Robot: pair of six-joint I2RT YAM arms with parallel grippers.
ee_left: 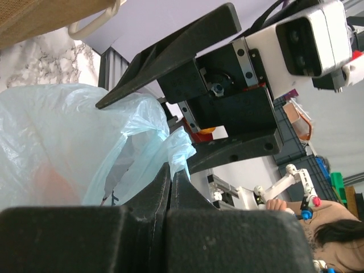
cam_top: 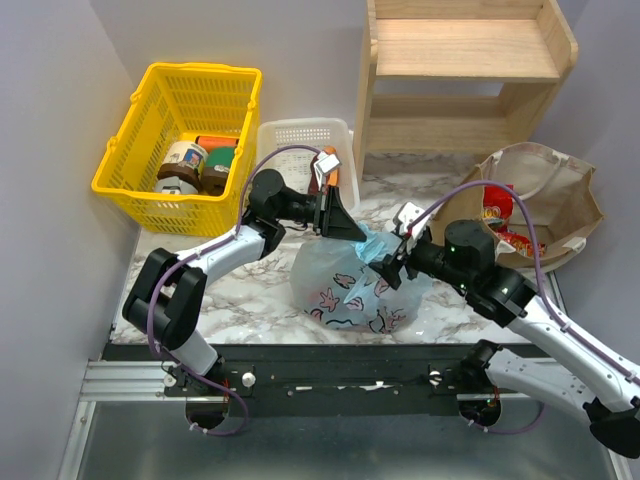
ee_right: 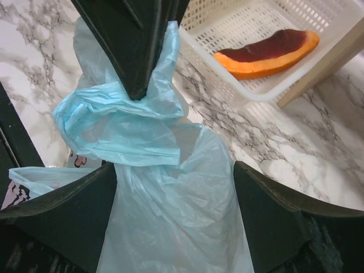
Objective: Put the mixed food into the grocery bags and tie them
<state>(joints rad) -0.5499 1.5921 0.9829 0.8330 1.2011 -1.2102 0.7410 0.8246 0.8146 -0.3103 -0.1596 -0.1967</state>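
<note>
Your light-blue bag (cam_top: 350,290) sits filled at the middle of the marble bench (cam_top: 260,305), its top gathered into a twisted bunch. Your left gripper (cam_top: 358,236) is clamped tight on that bunch. Your right gripper (cam_top: 390,272) stands wide, jaws either side of the bag's neck, holding nothing. The knot looks part-made; I cannot tell whether it is finished. At the right, the tan-brown bag (cam_top: 560,190) lies open with red snack packets (cam_top: 497,212) inside and its handles untied, so it likely remains to do. No writing can be read: the blue bag shows only cartoon prints, and the labels on the jars (cam_top: 190,165) in the yellow basket (cam_top: 150,100) are too small.
</note>
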